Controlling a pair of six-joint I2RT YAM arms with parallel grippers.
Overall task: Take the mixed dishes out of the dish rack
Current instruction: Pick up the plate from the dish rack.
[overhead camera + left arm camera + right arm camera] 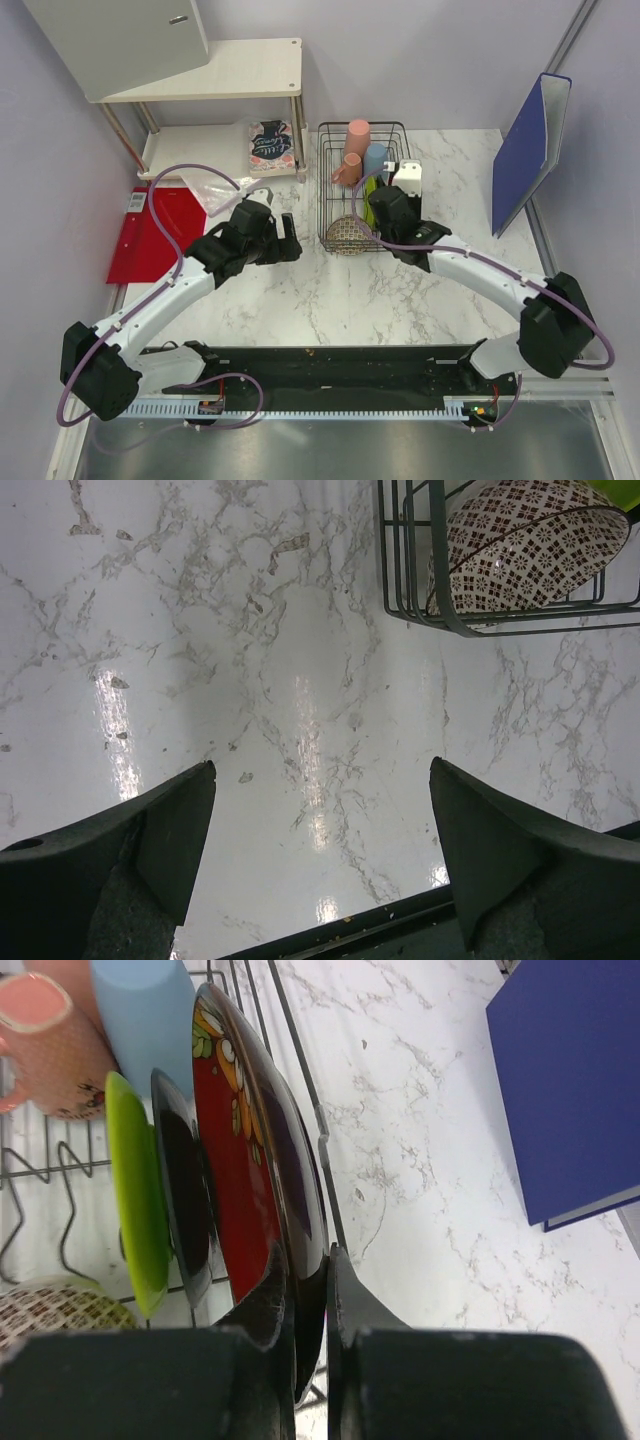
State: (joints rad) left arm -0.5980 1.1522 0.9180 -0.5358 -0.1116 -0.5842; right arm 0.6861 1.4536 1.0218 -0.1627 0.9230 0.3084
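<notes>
Only the right wrist view shows the right end effector [305, 1265] clamped on the rim of the dark red patterned plate [245, 1160], in the dish rack [321, 180] beside the glossy black plate [185, 1190]; overhead, its arm hides this. The left end effector [322, 770] hangs open above the table [250, 660].

The dish rack [323, 190] stands on the bench [330, 300], right of the shelf [240, 70]; cups [358, 133] at its far end, plates [250, 1160] upright mid-rack, bowl [346, 235] nearest.
</notes>
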